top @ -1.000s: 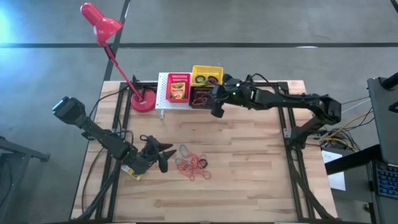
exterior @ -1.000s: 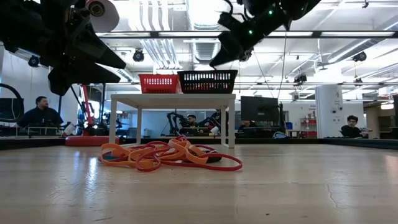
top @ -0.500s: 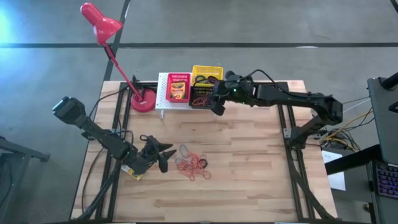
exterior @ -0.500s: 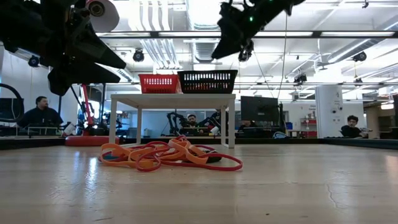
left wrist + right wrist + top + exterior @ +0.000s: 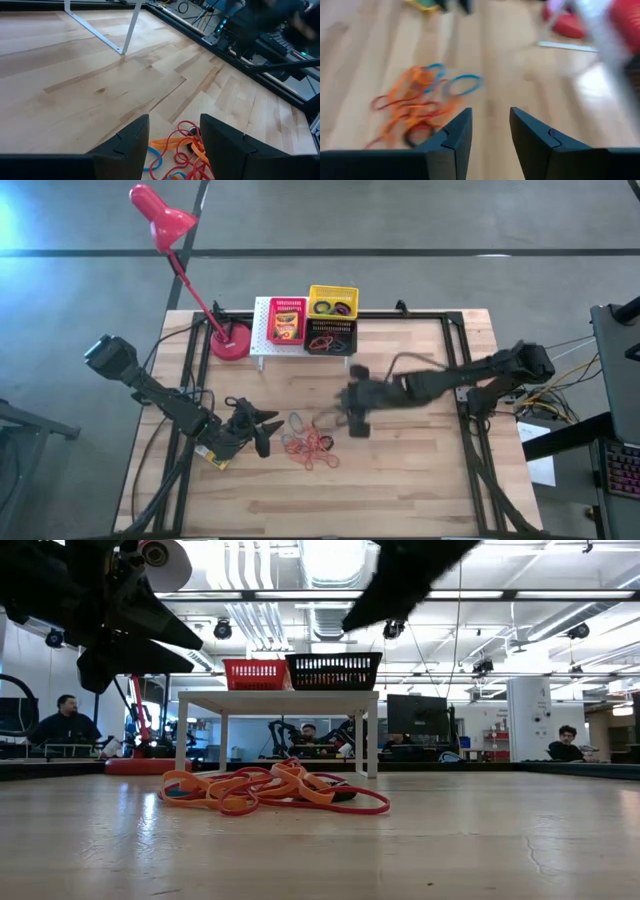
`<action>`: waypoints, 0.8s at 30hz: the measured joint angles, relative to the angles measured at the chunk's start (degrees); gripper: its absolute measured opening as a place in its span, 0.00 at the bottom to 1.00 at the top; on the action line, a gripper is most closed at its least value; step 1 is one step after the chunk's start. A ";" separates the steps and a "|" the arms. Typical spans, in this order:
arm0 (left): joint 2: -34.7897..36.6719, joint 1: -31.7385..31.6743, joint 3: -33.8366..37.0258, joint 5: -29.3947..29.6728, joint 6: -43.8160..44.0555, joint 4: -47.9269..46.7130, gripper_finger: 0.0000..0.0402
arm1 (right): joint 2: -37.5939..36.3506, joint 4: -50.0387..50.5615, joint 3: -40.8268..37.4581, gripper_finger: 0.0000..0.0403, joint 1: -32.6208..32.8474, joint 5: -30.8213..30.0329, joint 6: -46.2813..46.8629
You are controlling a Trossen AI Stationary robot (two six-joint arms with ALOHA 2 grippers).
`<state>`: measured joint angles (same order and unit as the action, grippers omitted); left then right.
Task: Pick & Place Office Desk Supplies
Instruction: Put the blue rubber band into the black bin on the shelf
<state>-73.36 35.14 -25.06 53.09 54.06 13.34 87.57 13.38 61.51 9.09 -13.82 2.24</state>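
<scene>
Your table (image 5: 400, 480) is made of pale wooden planks with a smooth top. A tangle of thin, bendy rubber bands (image 5: 308, 443) lies on it, mostly orange and red, with a blue one mixed in. Take the white rack (image 5: 262, 340) with little holes as your marker. On it sit three small baskets with criss-cross sides: a red basket (image 5: 287, 320) with a flat yellow-and-green box (image 5: 286, 327) inside, a yellow basket (image 5: 332, 302) with little coloured rings (image 5: 333, 307) in it, and a black basket (image 5: 330, 337). The rubber bands lie well in front of the rack, out on the bare wood.

Your right gripper (image 5: 357, 412) is above the table in front of the rack, just beside the rubber bands. Its two dark fingers (image 5: 451, 141) are spread apart with nothing between them.

Your left gripper (image 5: 262, 427) is farther from the rack, on the other side of the rubber bands. Its fingers (image 5: 131, 145) are spread too and hold nothing.
</scene>
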 joint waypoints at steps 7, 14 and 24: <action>0.00 0.00 0.00 -0.03 -0.04 0.11 0.45 | 3.04 -15.98 -11.68 0.28 7.19 0.52 5.81; -0.87 -0.05 -0.06 0.06 -1.57 0.45 0.45 | 9.81 -31.33 -17.66 0.29 7.62 0.61 15.70; -14.16 -3.68 -1.46 -11.82 -1.80 4.68 0.45 | 23.92 -51.39 -16.62 0.30 7.90 0.34 18.80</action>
<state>-87.53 31.46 -26.51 41.27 52.26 18.02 111.49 -38.02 44.89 16.99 -13.48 21.04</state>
